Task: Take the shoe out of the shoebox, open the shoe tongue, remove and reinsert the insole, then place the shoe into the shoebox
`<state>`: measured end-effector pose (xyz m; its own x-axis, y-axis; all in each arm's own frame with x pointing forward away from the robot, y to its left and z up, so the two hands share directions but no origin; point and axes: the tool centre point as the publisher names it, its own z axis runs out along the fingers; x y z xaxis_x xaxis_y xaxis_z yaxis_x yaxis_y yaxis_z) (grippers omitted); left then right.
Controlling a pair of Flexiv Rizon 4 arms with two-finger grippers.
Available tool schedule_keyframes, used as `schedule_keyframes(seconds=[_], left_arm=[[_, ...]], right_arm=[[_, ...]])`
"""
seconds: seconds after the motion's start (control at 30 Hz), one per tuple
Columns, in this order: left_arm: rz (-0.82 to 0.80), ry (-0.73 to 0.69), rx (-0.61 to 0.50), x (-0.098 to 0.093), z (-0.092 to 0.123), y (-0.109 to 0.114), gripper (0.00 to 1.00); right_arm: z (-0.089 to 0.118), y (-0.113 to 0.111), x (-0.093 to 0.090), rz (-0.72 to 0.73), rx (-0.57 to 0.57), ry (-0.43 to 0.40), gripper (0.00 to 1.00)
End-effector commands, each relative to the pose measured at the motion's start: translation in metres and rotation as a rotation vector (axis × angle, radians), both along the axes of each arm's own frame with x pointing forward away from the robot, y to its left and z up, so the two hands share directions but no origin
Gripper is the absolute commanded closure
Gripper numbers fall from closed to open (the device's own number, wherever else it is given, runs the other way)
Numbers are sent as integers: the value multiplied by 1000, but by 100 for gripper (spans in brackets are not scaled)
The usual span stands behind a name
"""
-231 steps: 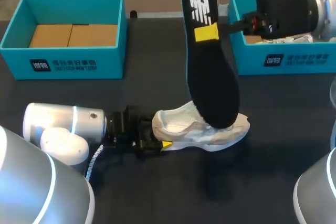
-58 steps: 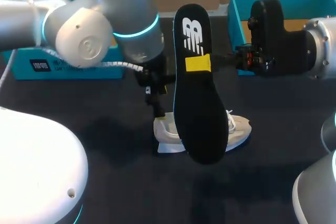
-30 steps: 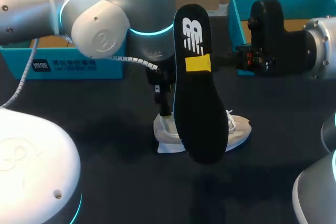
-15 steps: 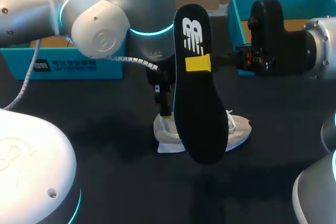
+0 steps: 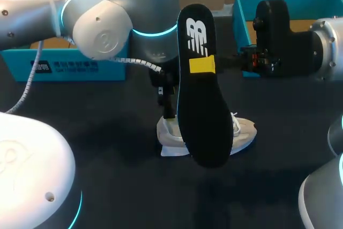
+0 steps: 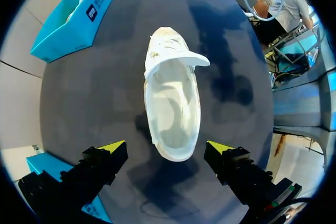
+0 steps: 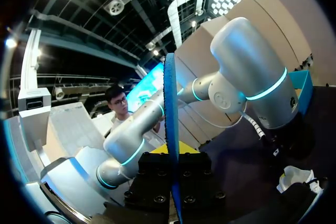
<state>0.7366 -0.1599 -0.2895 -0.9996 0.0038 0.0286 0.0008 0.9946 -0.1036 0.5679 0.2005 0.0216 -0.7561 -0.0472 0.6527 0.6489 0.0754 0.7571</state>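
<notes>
The white shoe [image 6: 173, 98] lies on the dark table with its tongue pulled forward and its inside bare. In the head view the shoe [image 5: 242, 131] is partly hidden behind the insole. My left gripper [image 6: 167, 147] hangs open above the heel, one yellow tip on each side, touching nothing. From the head view the left gripper [image 5: 168, 105] shows just behind the insole. My right gripper [image 5: 202, 64] is shut on the black insole [image 5: 202, 105], held upright over the shoe. The right wrist view shows the insole [image 7: 170, 119] edge-on between that gripper's yellow tips [image 7: 169, 149].
A teal shoebox [image 5: 80, 67] stands at the back left, mostly behind my left arm. A second teal box [image 5: 242, 9] sits at the back right behind my right arm. Dark table surface [image 5: 134, 186] stretches in front of the shoe.
Over the last second only my left arm has moved. Since the oldest frame my left arm went from lying low by the heel to standing over it, and the insole came closer to me.
</notes>
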Motion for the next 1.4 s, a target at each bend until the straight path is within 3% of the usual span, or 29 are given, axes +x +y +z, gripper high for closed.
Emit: schedule_keyframes(seconds=[0.03,0.33,0.7,1.1,1.4], left_arm=[[-10,-1,-3,1,0,-8,0],[-42,-18,-23,11,-12,-44,0],[-61,54,-51,30,-45,-50,0],[-105,83,-28,30,-72,-64,0],[-106,104,-12,28,-85,-70,12]], right_arm=[[4,7,-7,-16,1,-1,100],[4,7,-7,-16,1,-1,100],[4,7,-7,-16,1,-1,100],[4,7,-7,-16,1,-1,100],[4,7,-7,-16,1,-1,100]])
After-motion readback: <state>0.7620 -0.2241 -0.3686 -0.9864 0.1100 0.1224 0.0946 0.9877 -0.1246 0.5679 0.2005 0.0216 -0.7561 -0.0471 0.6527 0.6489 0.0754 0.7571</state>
